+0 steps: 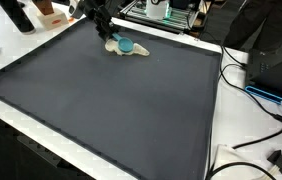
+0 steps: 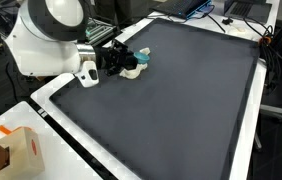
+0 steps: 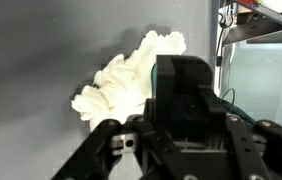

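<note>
Soft, even room light fills both exterior views; the dark mat [image 1: 121,100] carries a faint sheen and hardly any shadow. In the wrist view the hand [image 3: 181,110] looms blurred, and the white cloth [image 3: 121,85] glares nearly washed out.

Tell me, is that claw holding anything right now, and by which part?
Yes, the teal object, by its handle. The gripper is down at the edge of the white cloth, with its fingers closed on the teal object.
</note>
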`<action>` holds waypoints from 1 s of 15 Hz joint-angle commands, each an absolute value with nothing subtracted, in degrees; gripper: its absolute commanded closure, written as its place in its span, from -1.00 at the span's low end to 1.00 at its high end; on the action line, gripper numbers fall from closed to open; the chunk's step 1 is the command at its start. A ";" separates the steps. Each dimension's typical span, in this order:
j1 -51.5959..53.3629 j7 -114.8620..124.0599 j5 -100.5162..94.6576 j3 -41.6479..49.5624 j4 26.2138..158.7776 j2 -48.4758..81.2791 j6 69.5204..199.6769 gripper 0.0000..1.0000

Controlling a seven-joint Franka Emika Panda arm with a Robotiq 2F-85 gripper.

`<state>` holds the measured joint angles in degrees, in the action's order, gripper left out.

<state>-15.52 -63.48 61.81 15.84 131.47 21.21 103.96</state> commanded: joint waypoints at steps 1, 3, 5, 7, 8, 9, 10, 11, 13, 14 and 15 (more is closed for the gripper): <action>-12.57 -57.99 58.06 15.75 135.86 16.33 114.00 0.50; -11.29 -54.50 56.66 15.07 137.45 13.32 117.49 0.50; -9.99 -50.14 54.36 14.14 139.18 9.98 121.04 0.50; -8.59 -45.10 51.62 12.84 141.12 6.23 124.93 0.50; -8.03 -42.53 50.06 12.09 142.01 4.42 126.61 0.50; -7.52 -40.03 48.40 11.25 142.83 2.76 128.21 0.50; -7.02 -37.29 46.57 10.40 143.66 0.90 129.46 0.50; -6.62 -34.70 44.56 9.52 144.35 -0.83 130.33 0.50; -5.95 -29.73 40.39 7.93 145.63 -4.09 131.93 0.50; -5.72 -27.59 38.27 7.26 146.15 -5.50 132.36 0.50; -5.43 -25.32 36.07 6.61 146.65 -7.18 132.64 0.50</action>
